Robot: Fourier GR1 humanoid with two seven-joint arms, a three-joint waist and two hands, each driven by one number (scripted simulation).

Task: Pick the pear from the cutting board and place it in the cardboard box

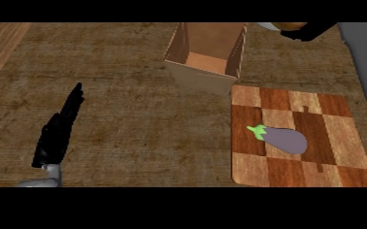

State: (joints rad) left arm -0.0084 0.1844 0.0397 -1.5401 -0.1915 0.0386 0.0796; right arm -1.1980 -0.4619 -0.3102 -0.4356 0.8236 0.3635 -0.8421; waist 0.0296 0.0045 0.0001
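Two robot hands in head view. Left robot hand (58, 128) at lower left over the counter (122, 102), fingers straight, released, holding nothing. Right robot hand (309, 30) at top right edge, just beyond the cardboard box (206, 58), mostly cut off; something tan shows against it, maybe the pear (290, 25), but grip state can't be told. Box stands open, tilted. Cutting board (287, 170) at lower right carries only an eggplant (282, 138).
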